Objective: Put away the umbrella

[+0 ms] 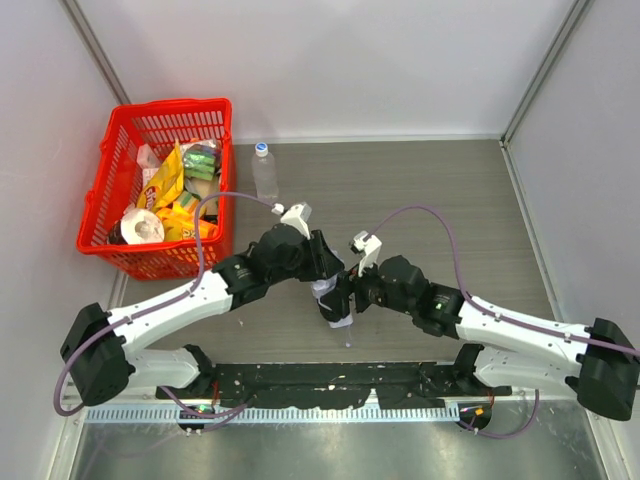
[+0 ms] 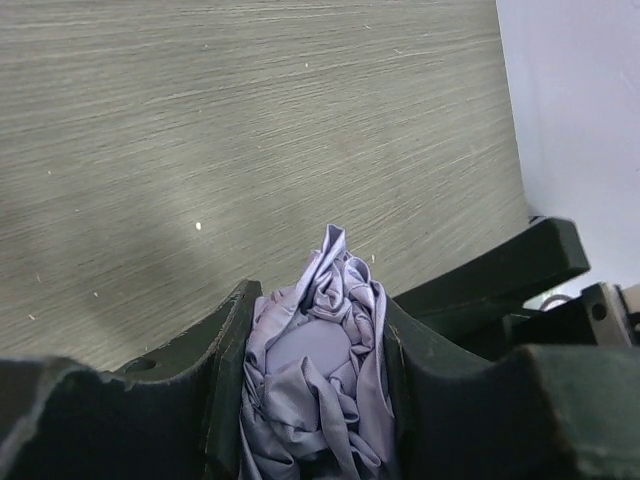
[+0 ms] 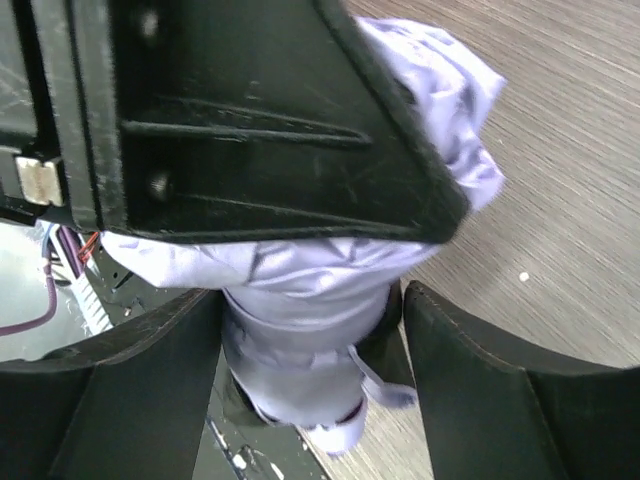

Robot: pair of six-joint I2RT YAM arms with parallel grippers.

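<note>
Your left gripper [image 2: 316, 300] is clamped on the bunched lavender umbrella [image 2: 318, 400], which sits over the near middle of the table [image 1: 430, 190], between both arms. Your right gripper [image 3: 312, 305] stands with jaws apart, straddling the umbrella's lower end.

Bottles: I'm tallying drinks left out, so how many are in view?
1. A clear bottle stands upright on the table beside the red basket, on its right in the top view. The basket's packets could hide others.
</note>
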